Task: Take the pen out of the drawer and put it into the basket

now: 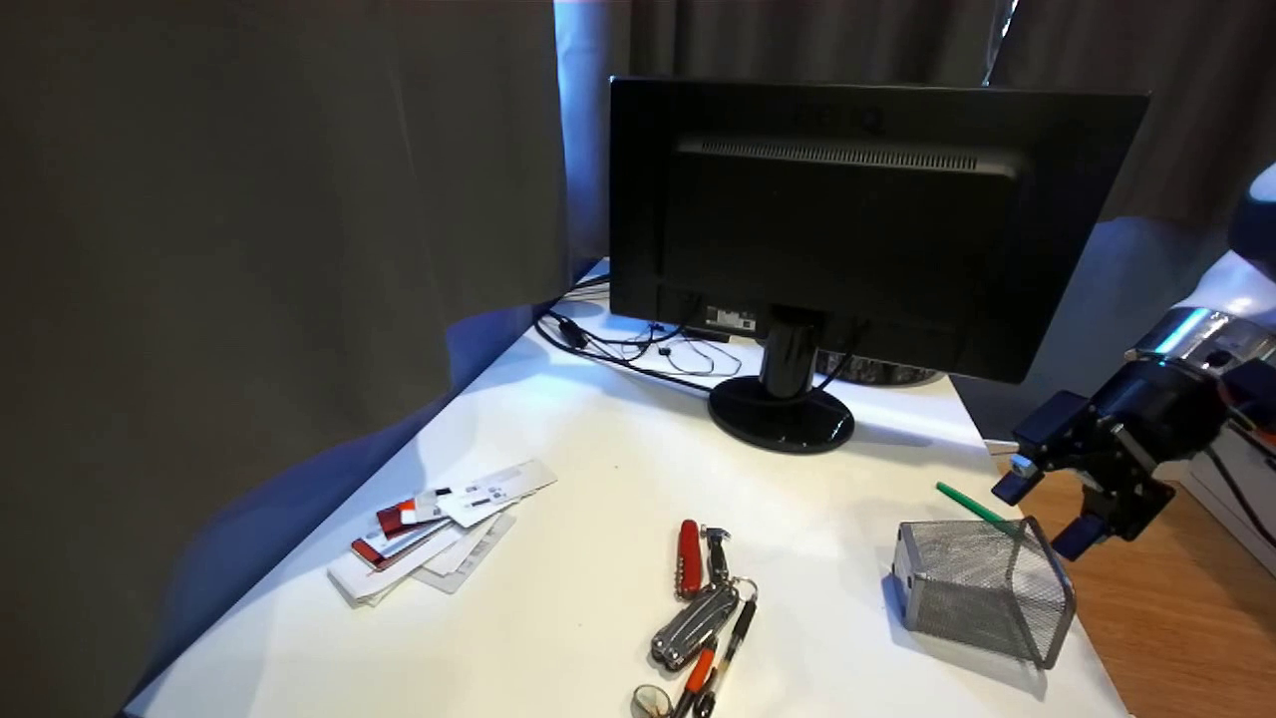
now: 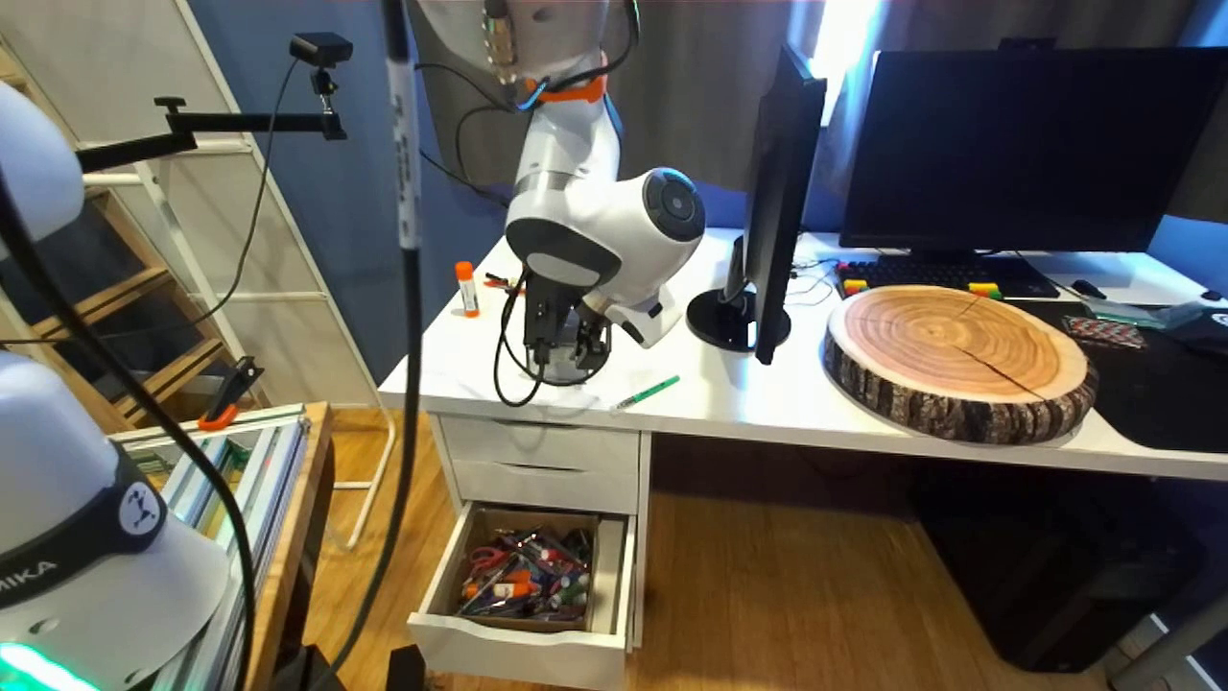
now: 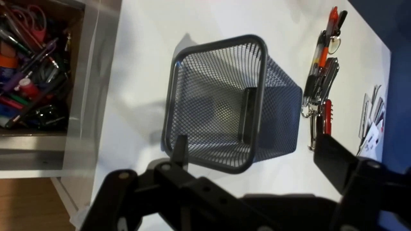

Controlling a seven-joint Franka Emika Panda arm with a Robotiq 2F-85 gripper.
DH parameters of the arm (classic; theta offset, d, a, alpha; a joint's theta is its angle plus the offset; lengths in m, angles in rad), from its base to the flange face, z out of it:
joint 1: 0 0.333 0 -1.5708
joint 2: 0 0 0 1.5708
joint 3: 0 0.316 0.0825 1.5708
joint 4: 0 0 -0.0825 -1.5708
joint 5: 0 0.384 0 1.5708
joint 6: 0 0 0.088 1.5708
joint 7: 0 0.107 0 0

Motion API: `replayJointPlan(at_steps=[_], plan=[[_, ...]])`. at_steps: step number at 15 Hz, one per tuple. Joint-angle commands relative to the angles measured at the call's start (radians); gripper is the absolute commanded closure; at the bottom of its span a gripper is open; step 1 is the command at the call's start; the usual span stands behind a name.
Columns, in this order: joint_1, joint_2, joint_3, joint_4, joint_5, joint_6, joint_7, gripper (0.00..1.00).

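Green pen (image 2: 648, 393), unheld, is found beside the mesh basket (image 1: 957, 583), nearer the monitor (image 1: 837, 219), long axis aimed roughly at its stand (image 1: 782, 415); the empty gripper (image 1: 1037, 521), spread wide, is probably to be shifted monitorward.

Grn pen (image 2: 648, 393), gry mesh basket (image 1: 967, 613), blk tool (image 3: 252, 146), wht desk (image 1: 558, 598), tan ringed wd slab (image 2: 945, 336).

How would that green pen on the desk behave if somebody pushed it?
The green pen is probably stiff, as it looks straight, and likely light, being so thin. Pushed sideways, it may roll; with one end near the edge of the desk, it could perhaps drop off.
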Motion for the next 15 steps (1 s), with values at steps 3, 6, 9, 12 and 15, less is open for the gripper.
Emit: replayJointPlan(at_steps=[3,6,9,12,15], plan=[[-0.048,0.095,0.07,0.009,0.084,-0.002,-0.068,0.0],[-0.094,0.15,0.127,0.011,0.12,0.023,-0.124,0.0],[-0.094,0.148,0.131,0.004,0.12,0.041,-0.112,0.29],[-0.082,0.131,0.123,-0.002,0.106,0.058,-0.089,0.46],[-0.058,0.11,0.109,-0.001,0.091,0.076,-0.072,0.67]])
